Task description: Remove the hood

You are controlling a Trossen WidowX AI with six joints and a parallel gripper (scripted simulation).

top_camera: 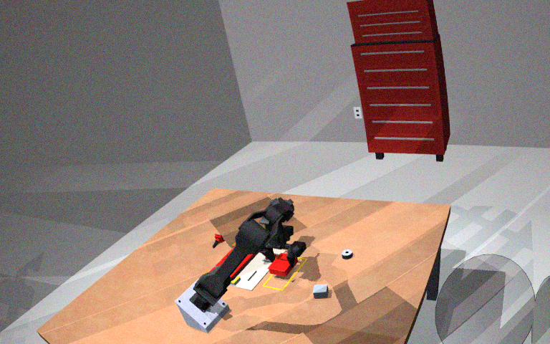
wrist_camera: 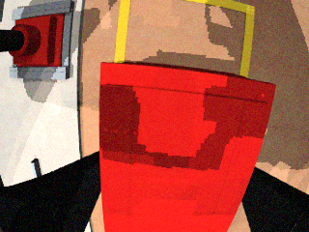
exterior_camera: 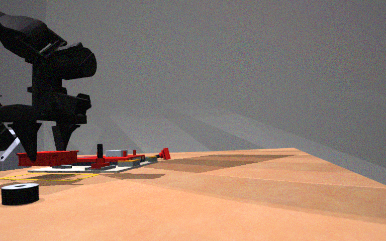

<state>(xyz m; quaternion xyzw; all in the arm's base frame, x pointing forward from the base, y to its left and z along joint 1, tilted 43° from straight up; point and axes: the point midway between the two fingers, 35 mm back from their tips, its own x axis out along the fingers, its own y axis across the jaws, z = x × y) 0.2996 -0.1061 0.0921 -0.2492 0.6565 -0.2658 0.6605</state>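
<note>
The red hood (top_camera: pixel 279 268) (exterior_camera: pixel 45 159) (wrist_camera: pixel 174 126) is a flat box shape, held roughly level. My gripper (top_camera: pixel 280 261) (exterior_camera: pixel 47 154) (wrist_camera: pixel 176 166) is shut on it, one finger at each side. The hood hangs a little above the table, with its shadow beneath it. The marked area is a yellow outline (top_camera: pixel 272 287) (exterior_camera: pixel 86 177) (wrist_camera: pixel 123 34). The hood is over part of it; the outline's near part in the top view shows uncovered. The toy car's red body (exterior_camera: pixel 88 159) lies beside it, partly hidden by the arm in the top view.
A white board (top_camera: pixel 253 279) (wrist_camera: pixel 53 130) lies close beside the outline, with a red block (exterior_camera: pixel 99 164) (wrist_camera: pixel 41 39) and black post on it. A black wheel (top_camera: pixel 346 256) (exterior_camera: pixel 19 197), a grey block (top_camera: pixel 320 291) and a small red piece (top_camera: pixel 218 238) (exterior_camera: pixel 166 153) stand farther out.
</note>
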